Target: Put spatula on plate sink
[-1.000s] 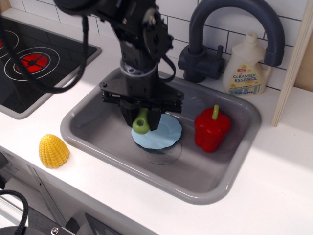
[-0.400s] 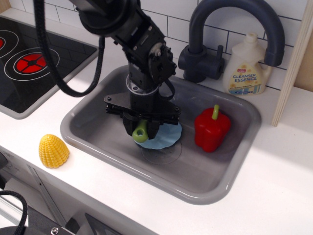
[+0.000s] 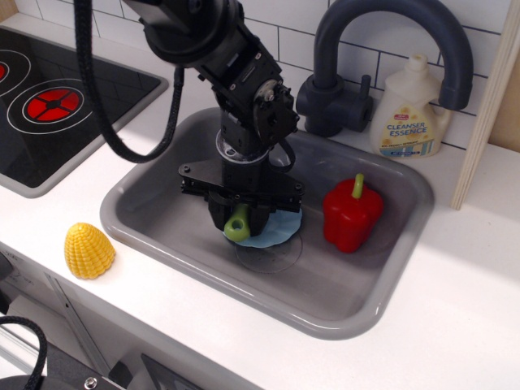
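Note:
My black gripper point(image 3: 241, 213) hangs low inside the grey sink point(image 3: 162, 215), right over the light-blue plate point(image 3: 276, 232). It is shut on the spatula point(image 3: 237, 224), of which only the lime-green handle end with its hole shows below the fingers. The spatula's grey head is hidden behind the gripper. Most of the plate is covered by the gripper; only its front right rim shows. I cannot tell whether the spatula touches the plate.
A red toy pepper point(image 3: 352, 213) stands in the sink right of the plate. The dark faucet point(image 3: 357, 65) and a detergent bottle point(image 3: 410, 110) are behind the sink. A yellow corn piece point(image 3: 88, 250) lies on the counter front left. The black stovetop point(image 3: 49, 101) is at left.
The gripper has come down onto the plate with the spatula, shifting slightly right and toward the front. More of the plate is now covered.

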`<action>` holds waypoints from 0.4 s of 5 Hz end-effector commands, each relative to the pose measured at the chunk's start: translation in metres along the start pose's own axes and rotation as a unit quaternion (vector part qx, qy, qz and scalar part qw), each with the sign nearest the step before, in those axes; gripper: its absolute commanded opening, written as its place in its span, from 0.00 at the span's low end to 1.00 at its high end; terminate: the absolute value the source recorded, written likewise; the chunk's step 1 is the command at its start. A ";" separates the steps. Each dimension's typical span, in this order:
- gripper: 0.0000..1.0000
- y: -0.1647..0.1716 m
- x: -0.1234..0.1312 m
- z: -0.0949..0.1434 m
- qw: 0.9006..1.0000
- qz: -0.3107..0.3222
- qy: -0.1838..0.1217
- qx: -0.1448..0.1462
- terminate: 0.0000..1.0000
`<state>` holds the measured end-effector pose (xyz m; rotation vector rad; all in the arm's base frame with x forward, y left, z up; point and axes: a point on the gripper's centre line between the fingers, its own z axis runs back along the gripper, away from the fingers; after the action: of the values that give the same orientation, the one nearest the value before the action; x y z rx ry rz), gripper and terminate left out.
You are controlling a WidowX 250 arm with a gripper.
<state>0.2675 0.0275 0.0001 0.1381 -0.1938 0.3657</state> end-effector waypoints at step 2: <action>1.00 0.006 0.024 0.056 0.998 0.009 -0.061 -0.021 0.00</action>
<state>0.2712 0.0288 0.0441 0.1249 -0.2656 0.3676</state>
